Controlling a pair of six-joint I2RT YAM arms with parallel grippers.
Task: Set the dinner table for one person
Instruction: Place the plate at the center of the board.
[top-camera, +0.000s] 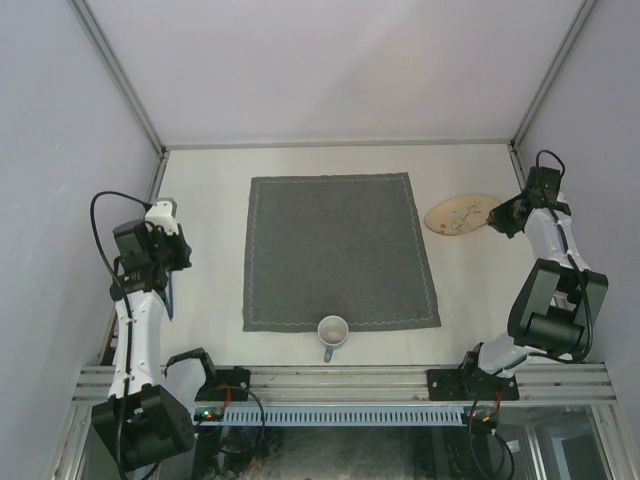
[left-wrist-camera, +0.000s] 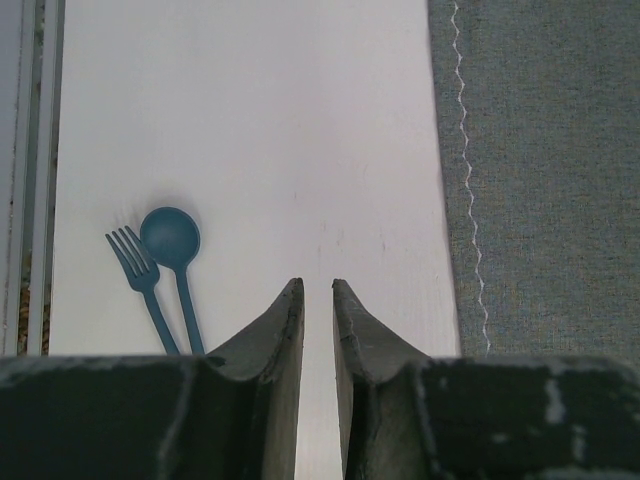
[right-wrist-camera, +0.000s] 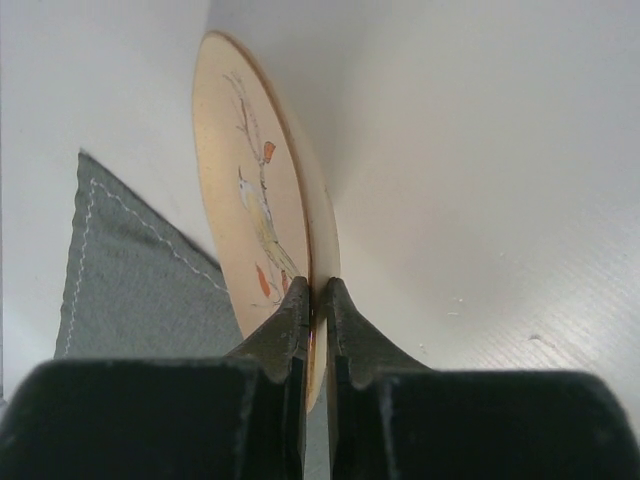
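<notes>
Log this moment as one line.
right claw: shut on plate rim; left claw: slightly open, empty; fork, spoon: on table; mug: at cloth edge

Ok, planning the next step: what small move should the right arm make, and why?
Probably carry the plate left over the grey cloth: the right gripper is shut on its rim, the plate is right of the cloth, whose middle is bare.

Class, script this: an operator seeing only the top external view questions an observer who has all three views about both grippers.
Operator: Has the right gripper truly gripped the plate?
Observer: Yes; the right wrist view shows it shut on the plate's rim.
Operator: What is near the left gripper?
Observer: In the left wrist view a blue fork and blue spoon lie side by side on the dinner table, beside its empty, slightly parted jaws.
</notes>
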